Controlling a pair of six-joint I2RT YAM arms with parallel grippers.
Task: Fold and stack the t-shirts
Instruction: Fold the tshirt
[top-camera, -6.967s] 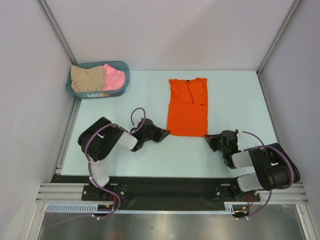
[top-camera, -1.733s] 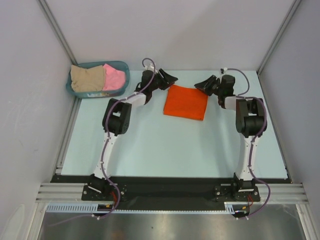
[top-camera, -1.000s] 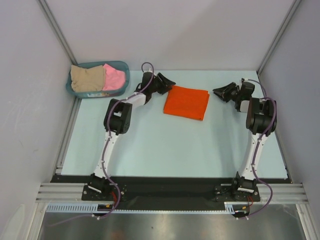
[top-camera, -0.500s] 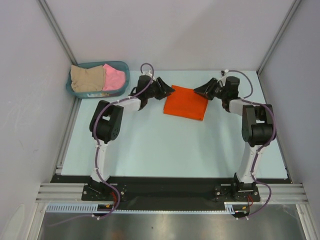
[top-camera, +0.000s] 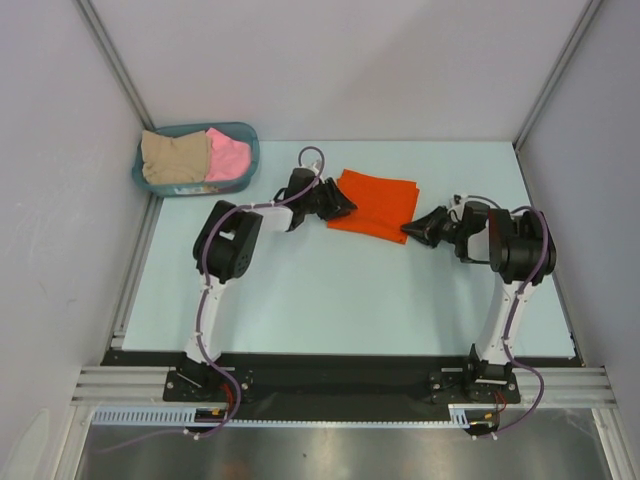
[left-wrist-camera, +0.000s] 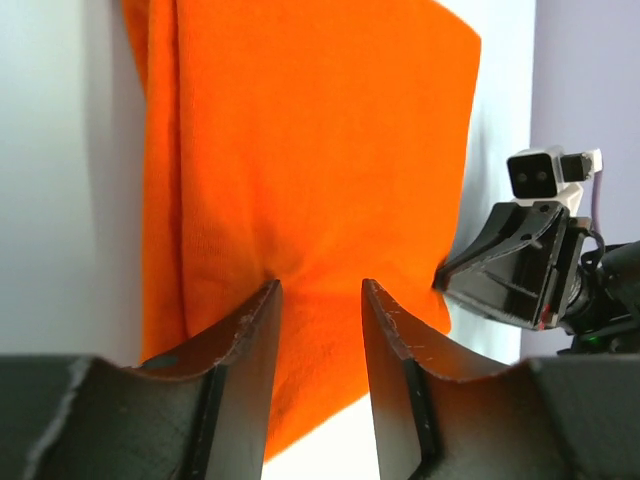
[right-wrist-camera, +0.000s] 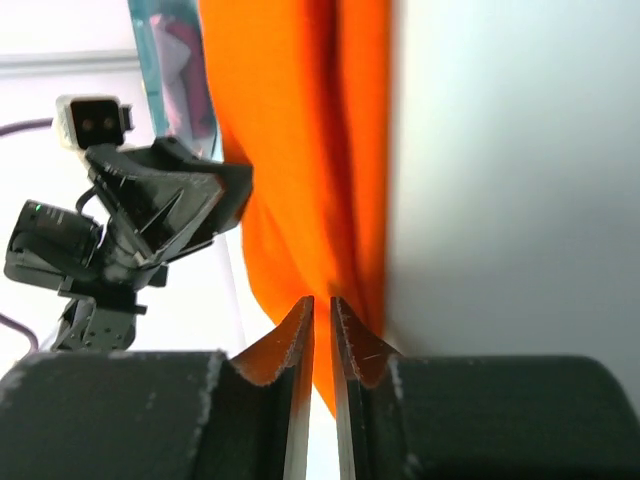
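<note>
The orange t-shirt lies folded into a small rectangle on the table's far middle. My left gripper is at its near left edge. In the left wrist view its jaws stand a narrow gap apart with puckered orange cloth between them. My right gripper is at the near right corner. In the right wrist view its jaws are almost together on the cloth's edge. The beige t-shirt and the pink t-shirt lie crumpled in the basket.
The teal plastic basket stands at the far left corner of the pale table. Grey walls with metal rails close off the left, back and right sides. The black rail with both arm bases runs along the near edge.
Seven seconds ago the shirt lay long and flat; it is now folded in half. Both grippers have moved from the shirt's far corners, briefly apart, to its near corners.
</note>
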